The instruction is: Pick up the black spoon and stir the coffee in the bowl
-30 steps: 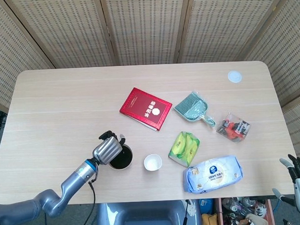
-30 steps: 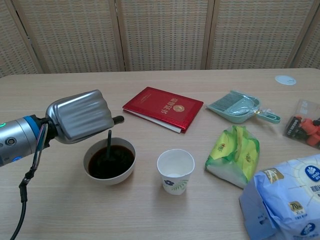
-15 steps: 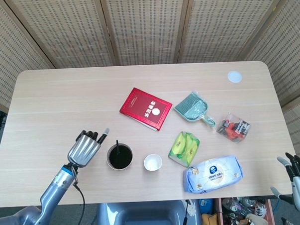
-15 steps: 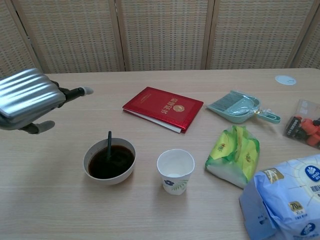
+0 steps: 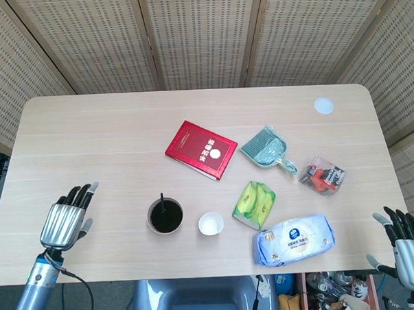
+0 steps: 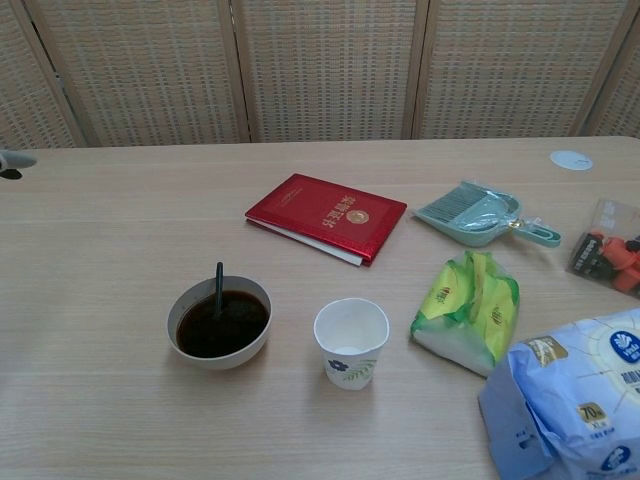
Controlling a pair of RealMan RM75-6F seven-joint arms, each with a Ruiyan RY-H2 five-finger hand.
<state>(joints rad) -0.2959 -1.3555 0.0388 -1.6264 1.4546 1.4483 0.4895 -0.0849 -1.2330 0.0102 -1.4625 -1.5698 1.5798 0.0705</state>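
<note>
Coffee sits dark in the white round bowl (image 5: 165, 217), well to the right of my left robot hand (image 5: 63, 219), with the thin black spoon (image 6: 218, 287) standing in it, handle leaning on the rim. I see that robot hand hovering over the pale wooden counter (image 5: 89, 139), fingers spread apart, holding nothing. My right robot hand (image 5: 407, 239) hangs off the counter's near right corner, fingers likewise apart. A white paper cup (image 6: 351, 342) stands just right of the bowl.
</note>
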